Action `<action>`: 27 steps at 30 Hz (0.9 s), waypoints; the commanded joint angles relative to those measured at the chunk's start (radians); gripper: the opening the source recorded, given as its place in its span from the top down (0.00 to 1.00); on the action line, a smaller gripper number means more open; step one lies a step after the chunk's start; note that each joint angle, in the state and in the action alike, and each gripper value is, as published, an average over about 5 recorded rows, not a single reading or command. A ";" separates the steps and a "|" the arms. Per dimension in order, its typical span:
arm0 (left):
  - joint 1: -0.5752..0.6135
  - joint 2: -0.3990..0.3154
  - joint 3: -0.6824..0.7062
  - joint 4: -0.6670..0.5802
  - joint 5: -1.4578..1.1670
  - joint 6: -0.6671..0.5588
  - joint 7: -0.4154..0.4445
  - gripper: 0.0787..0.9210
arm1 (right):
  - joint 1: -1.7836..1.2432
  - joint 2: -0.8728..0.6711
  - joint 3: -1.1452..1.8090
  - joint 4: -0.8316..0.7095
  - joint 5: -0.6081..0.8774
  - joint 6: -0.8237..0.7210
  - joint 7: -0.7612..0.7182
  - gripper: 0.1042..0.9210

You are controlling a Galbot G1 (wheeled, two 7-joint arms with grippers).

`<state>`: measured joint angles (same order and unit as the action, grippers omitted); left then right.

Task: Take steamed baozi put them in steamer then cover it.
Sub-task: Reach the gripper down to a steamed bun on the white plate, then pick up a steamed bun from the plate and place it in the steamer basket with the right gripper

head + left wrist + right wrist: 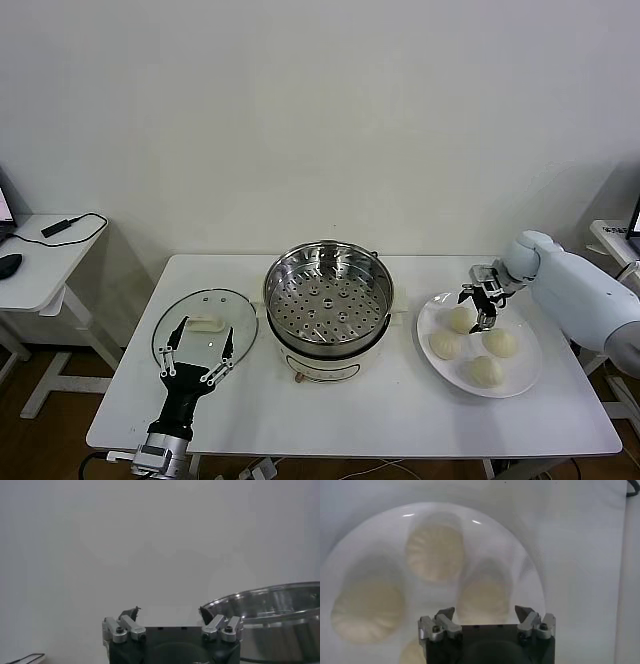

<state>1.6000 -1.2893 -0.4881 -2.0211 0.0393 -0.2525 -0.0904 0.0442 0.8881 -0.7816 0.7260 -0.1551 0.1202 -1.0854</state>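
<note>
Left gripper [198, 352] wide open, empty, over glass cover [205, 325] left of steamer [328, 300]. Steamer's perforated steel tray bare. Right of steamer, flat white plate [525, 375] holds four pleated baozi [487, 371]; right gripper [478, 305] spread wide, empty, above them.

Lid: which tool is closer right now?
Left. The left tool hangs open over the lid, near the lid's front. The right tool is open across the table, above the baozi on the plate.
</note>
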 commanded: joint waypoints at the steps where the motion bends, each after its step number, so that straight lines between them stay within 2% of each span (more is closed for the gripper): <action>1: 0.000 0.000 -0.001 0.001 0.000 -0.001 -0.001 0.12 | -0.001 0.016 -0.004 -0.015 -0.015 0.002 0.016 0.14; 10: 0.000 0.000 -0.002 0.003 0.000 -0.004 -0.001 0.12 | -0.006 0.010 -0.004 -0.009 -0.019 0.003 0.013 0.25; 16: -0.002 0.001 -0.002 0.003 0.000 -0.005 -0.002 0.12 | -0.002 -0.010 -0.002 0.017 -0.011 0.003 0.008 0.29; 23: -0.006 0.006 0.001 -0.005 -0.002 -0.002 -0.004 0.12 | 0.088 -0.081 -0.047 0.153 0.063 0.001 -0.026 0.30; 27: -0.009 0.009 0.004 -0.009 -0.003 -0.002 -0.005 0.12 | 0.232 -0.107 -0.140 0.247 0.115 0.071 -0.054 0.31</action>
<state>1.5912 -1.2800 -0.4837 -2.0278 0.0370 -0.2555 -0.0948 0.1838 0.8239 -0.8710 0.8790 -0.0869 0.1715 -1.1234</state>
